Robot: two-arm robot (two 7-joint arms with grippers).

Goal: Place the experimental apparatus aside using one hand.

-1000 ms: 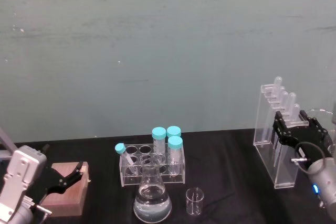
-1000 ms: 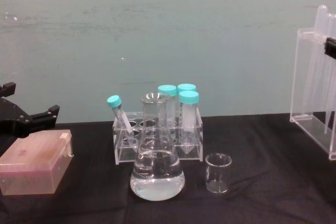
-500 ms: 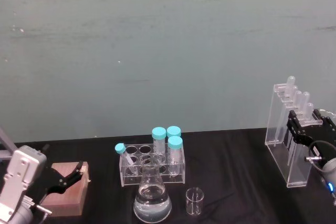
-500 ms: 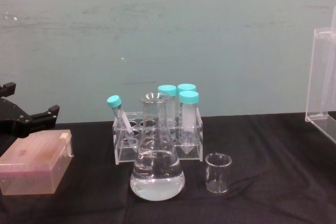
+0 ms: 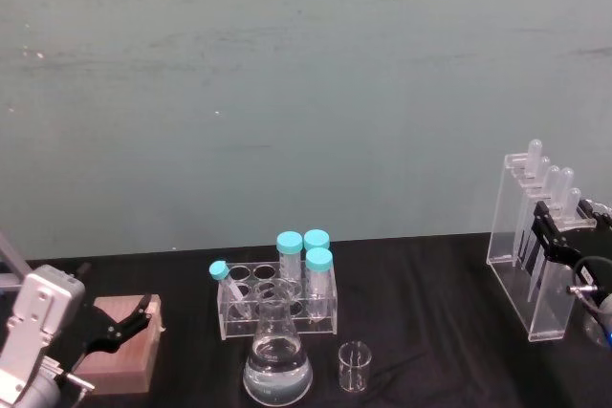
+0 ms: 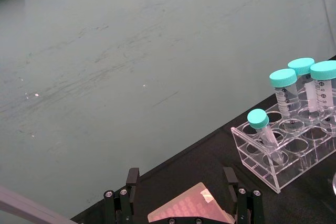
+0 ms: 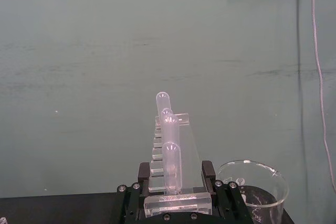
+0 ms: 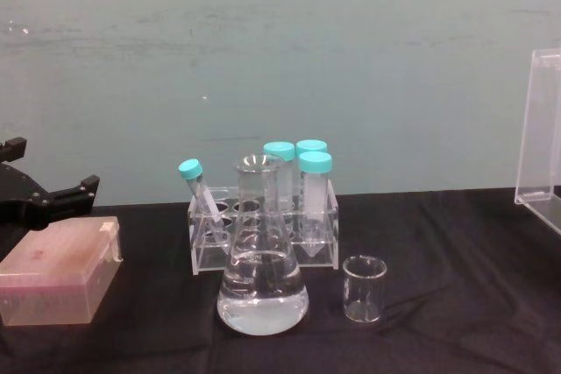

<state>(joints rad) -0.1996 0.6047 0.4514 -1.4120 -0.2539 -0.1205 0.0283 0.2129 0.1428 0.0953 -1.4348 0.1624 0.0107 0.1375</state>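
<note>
Stand [image 5: 507, 226] moved rightward, four pipettes [image 5: 552, 179], right gripper [image 5: 559, 228] clasping

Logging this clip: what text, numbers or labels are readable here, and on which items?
Capped tubes: printed graduation numbers, too small to read.
Large beaker: dark print on its wall, blurred.
Pipette stand, held by the right end effector: no text seen.

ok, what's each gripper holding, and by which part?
The right gripper is shut on the acrylic pipette stand, one finger on each side wall at its near end. The left gripper is open by the pink box, holding nothing.
</note>
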